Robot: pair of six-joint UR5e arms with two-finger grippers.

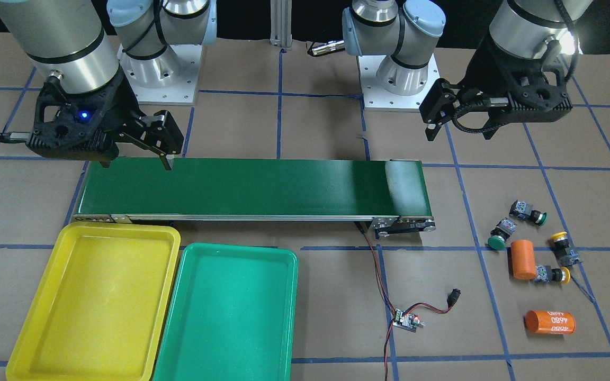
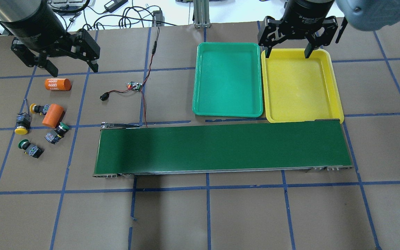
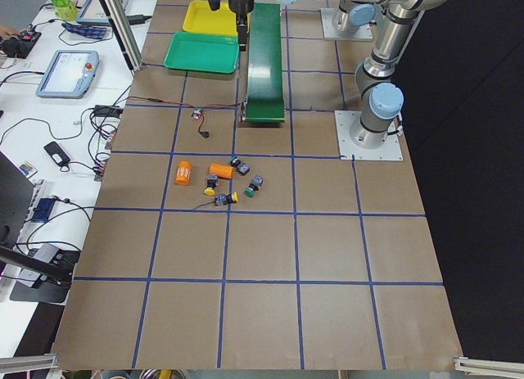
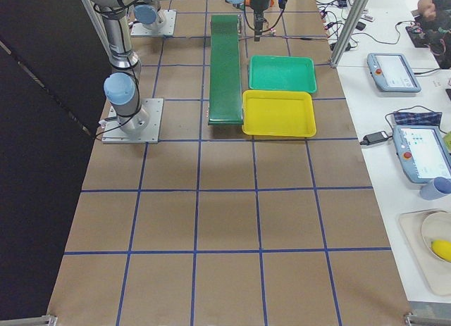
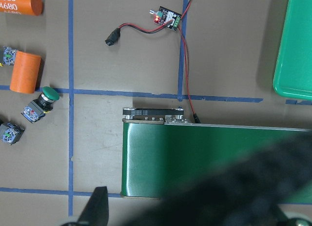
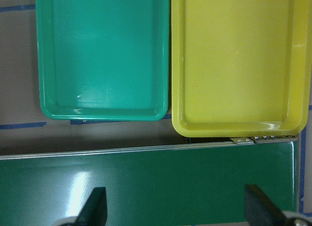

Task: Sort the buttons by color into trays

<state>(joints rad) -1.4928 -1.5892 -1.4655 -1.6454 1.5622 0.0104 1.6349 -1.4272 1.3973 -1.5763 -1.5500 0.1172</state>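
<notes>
Four buttons lie on the table at my left: two green [image 2: 58,132] [image 2: 30,147] and two yellow [image 2: 36,109] [image 2: 22,125]. In the front-facing view the green ones [image 1: 530,211] [image 1: 501,235] and the yellow ones [image 1: 564,248] [image 1: 554,275] lie at the right. The green tray [image 2: 227,80] and the yellow tray [image 2: 300,86] sit side by side beyond the belt, both empty. My left gripper [image 2: 73,71] is open and empty, raised near the belt's left end. My right gripper [image 2: 288,55] is open and empty above the belt.
A long dark-green conveyor belt [image 2: 221,149] runs across the middle. Two orange cylinders [image 2: 57,84] [image 2: 52,115] lie among the buttons; one touches a yellow button. A small controller board [image 2: 134,86] with red and black wires lies between the buttons and the green tray.
</notes>
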